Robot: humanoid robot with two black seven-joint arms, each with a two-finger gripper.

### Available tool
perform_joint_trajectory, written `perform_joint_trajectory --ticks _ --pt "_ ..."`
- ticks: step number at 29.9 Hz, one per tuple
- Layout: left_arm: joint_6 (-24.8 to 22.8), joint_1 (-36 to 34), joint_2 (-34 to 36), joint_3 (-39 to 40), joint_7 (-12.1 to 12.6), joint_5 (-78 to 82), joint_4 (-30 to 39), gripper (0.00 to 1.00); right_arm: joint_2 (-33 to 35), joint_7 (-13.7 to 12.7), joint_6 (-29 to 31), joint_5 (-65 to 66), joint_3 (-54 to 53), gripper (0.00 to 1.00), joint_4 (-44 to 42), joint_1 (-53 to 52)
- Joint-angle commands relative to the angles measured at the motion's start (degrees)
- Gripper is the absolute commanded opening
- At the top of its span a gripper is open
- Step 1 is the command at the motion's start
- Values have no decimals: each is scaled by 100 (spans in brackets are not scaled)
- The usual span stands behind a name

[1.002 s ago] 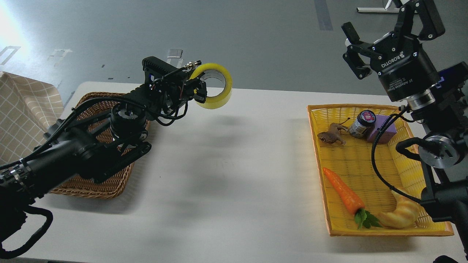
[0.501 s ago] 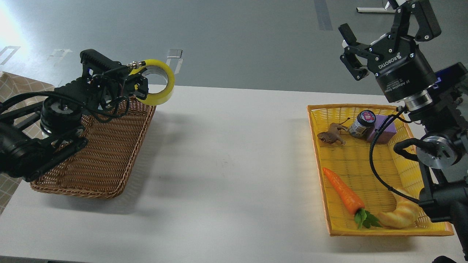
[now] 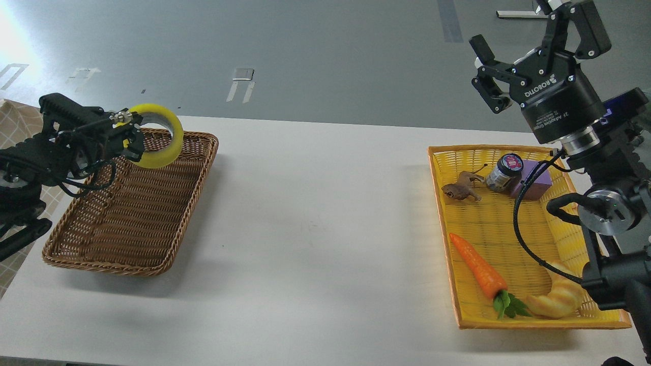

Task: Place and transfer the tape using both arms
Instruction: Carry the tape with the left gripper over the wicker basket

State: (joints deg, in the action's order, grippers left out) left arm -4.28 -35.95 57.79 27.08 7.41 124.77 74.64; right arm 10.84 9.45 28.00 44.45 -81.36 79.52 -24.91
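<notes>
Left gripper [image 3: 133, 143] grasps tape [image 3: 157, 136] above far end of brown wicker basket [image 3: 127, 223]; right gripper [image 3: 529, 40] released, raised far right.

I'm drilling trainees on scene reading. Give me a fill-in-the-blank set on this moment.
1. The left end effector grips the ____ roll of tape.
2. The tape is held above the ____ wicker basket.
3. The right end effector is ____ and holds nothing.
4. The carrot lies in the ____ tray.

Missing words: yellow; brown; open; yellow
</notes>
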Motion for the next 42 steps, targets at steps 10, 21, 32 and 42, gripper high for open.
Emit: perform_joint_trajectory --ticks 10,21,32,42 --pt "155 588 452 -1 -337 -558 -29 15 -3 -4 0 2 85 100 46 92" --pt "393 844 364 -1 -556 -752 -476 19 58 -13 0 2 76 100 257 267" --pt "736 853 -40 -10 -1092 -1060 -1136 22 67 -153 0 11 76 100 389 338" --pt "762 826 -172 34 -1453 -1130 -1268 40 76 -268 0 11 67 100 494 461"
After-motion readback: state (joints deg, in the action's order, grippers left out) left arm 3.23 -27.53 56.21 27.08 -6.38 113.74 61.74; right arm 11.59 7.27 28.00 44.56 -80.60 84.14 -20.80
